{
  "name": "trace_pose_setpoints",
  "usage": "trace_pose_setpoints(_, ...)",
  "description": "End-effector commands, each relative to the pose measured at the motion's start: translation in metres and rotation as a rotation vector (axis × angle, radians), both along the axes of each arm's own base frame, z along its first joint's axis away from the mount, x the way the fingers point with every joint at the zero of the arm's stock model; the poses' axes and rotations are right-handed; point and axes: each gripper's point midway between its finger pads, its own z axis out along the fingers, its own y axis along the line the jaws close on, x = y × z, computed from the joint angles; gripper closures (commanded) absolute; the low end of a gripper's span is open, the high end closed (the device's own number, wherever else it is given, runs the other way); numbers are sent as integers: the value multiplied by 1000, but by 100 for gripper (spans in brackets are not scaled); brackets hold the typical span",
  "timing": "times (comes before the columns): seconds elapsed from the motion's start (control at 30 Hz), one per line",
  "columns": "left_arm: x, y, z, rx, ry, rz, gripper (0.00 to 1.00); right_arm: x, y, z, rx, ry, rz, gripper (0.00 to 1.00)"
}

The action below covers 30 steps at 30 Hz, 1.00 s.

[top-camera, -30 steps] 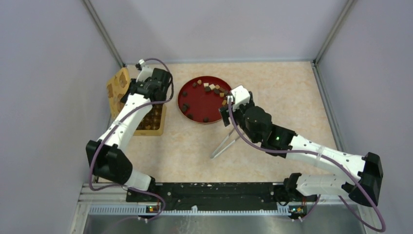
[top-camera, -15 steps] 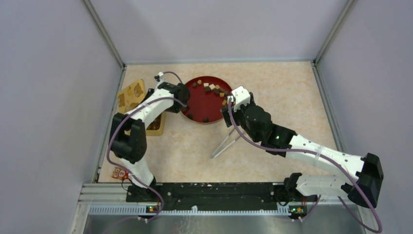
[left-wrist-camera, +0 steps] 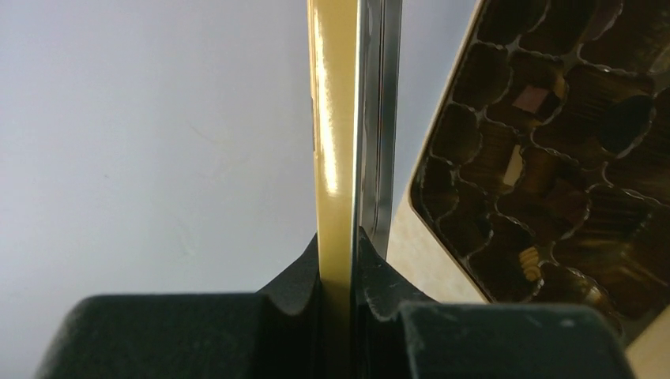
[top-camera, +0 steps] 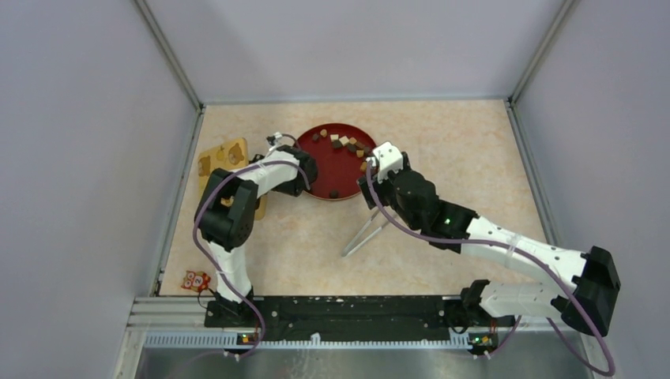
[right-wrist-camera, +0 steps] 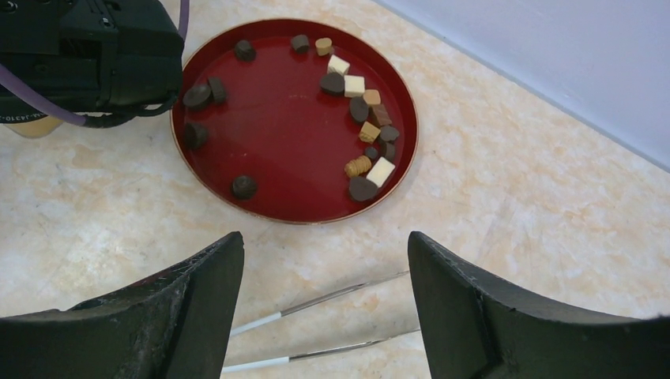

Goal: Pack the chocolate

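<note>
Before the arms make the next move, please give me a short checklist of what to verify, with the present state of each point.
1. Grip of the left gripper on the yellow lid: ok, shut, the lid edge-on between its pads.
2. The right gripper open and empty: ok.
3. The tongs lying free on the table, near the right gripper: ok.
4. All chocolate packed: not ok, many pieces lie on the red plate.
5. Free cells in the box: cannot tell, it is partly out of view.
</note>
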Motion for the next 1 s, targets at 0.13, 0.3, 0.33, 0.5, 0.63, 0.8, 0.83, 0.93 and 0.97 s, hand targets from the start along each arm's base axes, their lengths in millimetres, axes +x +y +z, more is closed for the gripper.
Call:
trace_pose_setpoints(0.13,19,-9,8,227,8,-128,100,7,15,14,30,9,20,26)
trace_pose_setpoints(0.3,21,-15,-13,262,79,-149,98,7,16,15,33,9,17,26)
trace_pose_setpoints(0.33,22,-16,-15,265,85,-153,98,7,15,16,32,8,15,26)
trace_pose_setpoints(0.5,22,-19,-19,266,88,-159,89,8,13,14,24,7,7,26)
trace_pose_setpoints(0.63,23,-20,-16,260,75,-159,69,8,13,13,27,8,6,26)
trace_pose_setpoints(0.8,24,-22,-16,245,73,-157,54,7,13,15,32,6,11,26)
trace_pose_setpoints(0.83,24,-23,-16,242,72,-157,54,7,13,15,31,5,13,26)
trace_pose_setpoints(0.93,22,-25,-15,232,73,-159,47,6,12,16,33,5,13,26)
trace_pose_setpoints(0.97,21,-26,-15,224,74,-156,44,6,12,16,34,4,12,26)
